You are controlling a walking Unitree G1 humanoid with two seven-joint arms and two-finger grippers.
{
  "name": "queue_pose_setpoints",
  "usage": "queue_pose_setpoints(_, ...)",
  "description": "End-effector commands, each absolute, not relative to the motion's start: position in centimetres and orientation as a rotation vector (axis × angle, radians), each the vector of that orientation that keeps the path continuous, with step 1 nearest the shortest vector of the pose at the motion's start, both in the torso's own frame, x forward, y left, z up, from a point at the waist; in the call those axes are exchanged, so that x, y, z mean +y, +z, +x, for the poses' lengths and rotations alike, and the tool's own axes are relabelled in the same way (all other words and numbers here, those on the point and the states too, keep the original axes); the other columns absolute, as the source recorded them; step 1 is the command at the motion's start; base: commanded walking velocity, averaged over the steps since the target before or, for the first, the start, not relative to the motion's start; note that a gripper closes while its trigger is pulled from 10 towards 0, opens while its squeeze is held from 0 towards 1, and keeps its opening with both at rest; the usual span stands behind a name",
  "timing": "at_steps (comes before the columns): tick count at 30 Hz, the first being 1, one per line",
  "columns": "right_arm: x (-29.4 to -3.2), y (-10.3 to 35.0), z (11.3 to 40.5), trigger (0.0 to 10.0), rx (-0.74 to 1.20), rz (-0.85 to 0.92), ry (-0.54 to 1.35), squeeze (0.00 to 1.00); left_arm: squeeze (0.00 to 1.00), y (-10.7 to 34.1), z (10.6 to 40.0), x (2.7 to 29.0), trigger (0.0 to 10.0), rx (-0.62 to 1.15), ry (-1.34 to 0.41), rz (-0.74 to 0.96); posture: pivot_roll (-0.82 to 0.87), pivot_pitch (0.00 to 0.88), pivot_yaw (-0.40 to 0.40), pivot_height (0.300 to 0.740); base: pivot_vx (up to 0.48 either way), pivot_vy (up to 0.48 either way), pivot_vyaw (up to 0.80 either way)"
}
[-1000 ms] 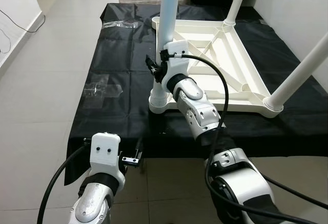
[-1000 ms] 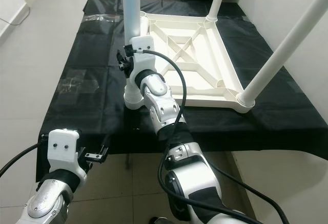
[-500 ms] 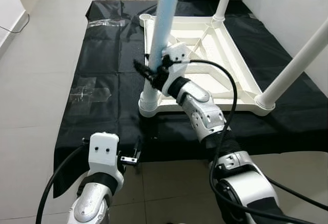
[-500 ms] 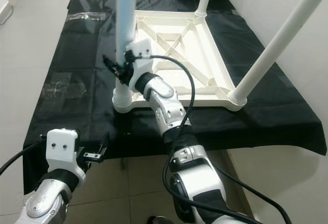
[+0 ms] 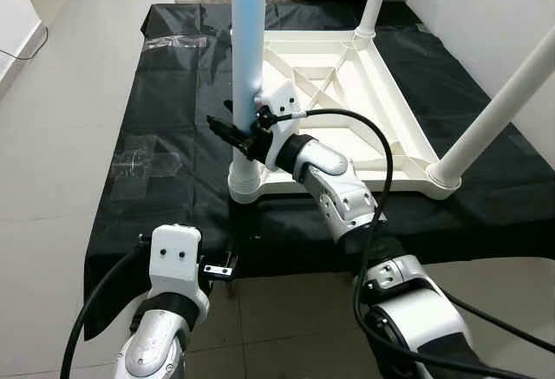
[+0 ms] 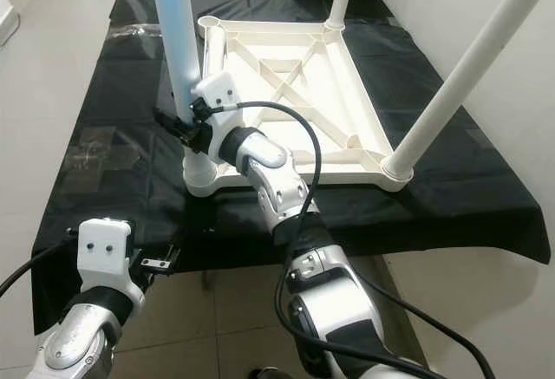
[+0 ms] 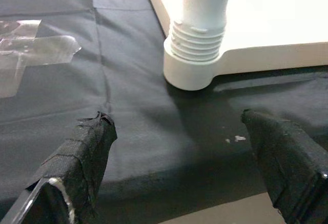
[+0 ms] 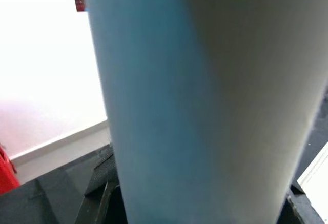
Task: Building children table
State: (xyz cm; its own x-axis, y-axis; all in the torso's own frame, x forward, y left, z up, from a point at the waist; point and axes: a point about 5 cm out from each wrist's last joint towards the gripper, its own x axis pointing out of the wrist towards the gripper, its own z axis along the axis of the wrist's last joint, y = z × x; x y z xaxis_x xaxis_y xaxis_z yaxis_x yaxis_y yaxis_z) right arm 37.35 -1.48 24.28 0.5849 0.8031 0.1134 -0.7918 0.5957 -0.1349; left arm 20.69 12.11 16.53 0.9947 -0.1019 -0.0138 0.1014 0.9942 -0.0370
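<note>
Two smooth white plastic tubular legs [image 5: 486, 127] rise from the right corners of the upturned cream ribbed table top [image 5: 347, 93], which lies on a matte black cloth [image 5: 173, 101]. At its near-left corner, the right gripper [image 5: 232, 132] clamps the pale blue-white leg [image 5: 246, 41] above the ridged socket [image 7: 193, 60]. The left gripper [image 7: 179, 167] hovers nearby, fingers wide apart, empty.

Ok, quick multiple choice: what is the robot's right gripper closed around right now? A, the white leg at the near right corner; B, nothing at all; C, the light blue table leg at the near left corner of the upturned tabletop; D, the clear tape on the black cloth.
C: the right gripper is clamped on the light blue table leg just above its threaded socket in the white tabletop.
</note>
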Motion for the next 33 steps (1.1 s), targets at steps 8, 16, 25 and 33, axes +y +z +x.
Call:
queue_pose_setpoints(8, -2.1, 15.8, 37.2, 10.0, 0.226, -0.039, 0.763, 0.0, 0.0, 16.6, 20.5, 12.2, 10.0, 0.013, -0.097, -0.026, 0.1, 0.21, -0.098, 0.74, 0.0, 0.0, 0.0)
queue_pose_setpoints(16, -4.3, 15.8, 38.1, 10.0, 0.177, 0.011, 0.36, 0.0, 0.0, 16.7, 20.8, 12.4, 10.0, 0.004, -0.094, -0.021, 0.1, 0.214, -0.096, 0.74, 0.0, 0.0, 0.0)
queue_pose_setpoints(25, -5.2, 15.8, 37.9, 10.0, 0.165, -0.122, -0.004, 0.0, 0.0, 16.8, 21.0, 12.5, 10.0, -0.003, -0.091, -0.018, 0.1, 0.213, -0.098, 0.74, 0.0, 0.0, 0.0)
queue_pose_setpoints(33, -5.7, 15.8, 36.4, 10.0, 0.19, -0.025, -0.384, 0.0, 0.0, 16.9, 21.3, 12.7, 10.0, -0.01, -0.084, -0.014, 0.1, 0.21, -0.099, 0.74, 0.0, 0.0, 0.0)
